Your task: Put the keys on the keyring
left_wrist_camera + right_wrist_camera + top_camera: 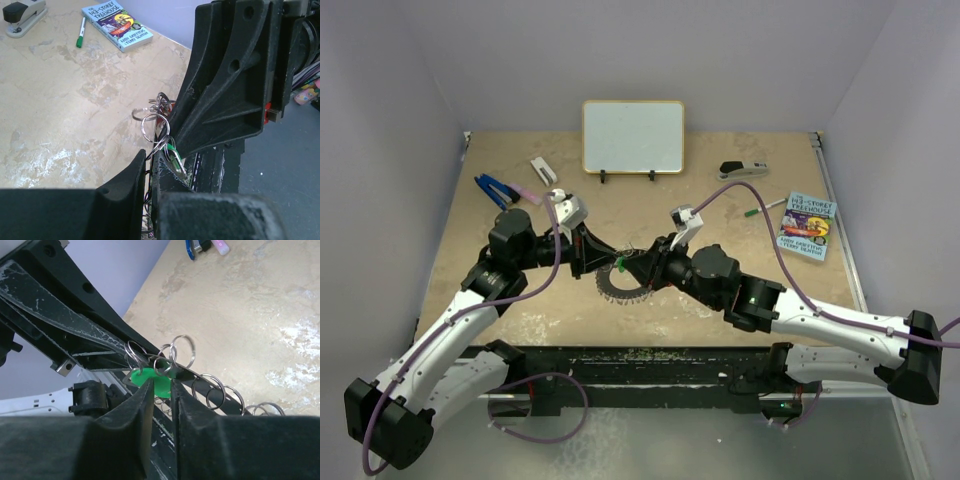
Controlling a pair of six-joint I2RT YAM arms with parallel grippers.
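The keyring (625, 285), a dark flat ring fringed with small silver split rings (215, 390), hangs above the table's middle between both arms. My left gripper (594, 260) is shut on its rim; in the left wrist view the thin band runs between the closed fingers (151, 156). The green-headed key (619, 264) hangs at the ring's edge among the small rings (173, 152). My right gripper (161, 383) has its tips right at the green head (150, 379), with only a narrow slit between the fingers. Whether they pinch the key is unclear.
A small whiteboard (632, 136) stands at the back. A stapler (742, 169), a green-capped pen (760, 208) and a book (808, 225) lie at the back right. Blue pliers (495, 188) and a white item (542, 170) lie at the back left.
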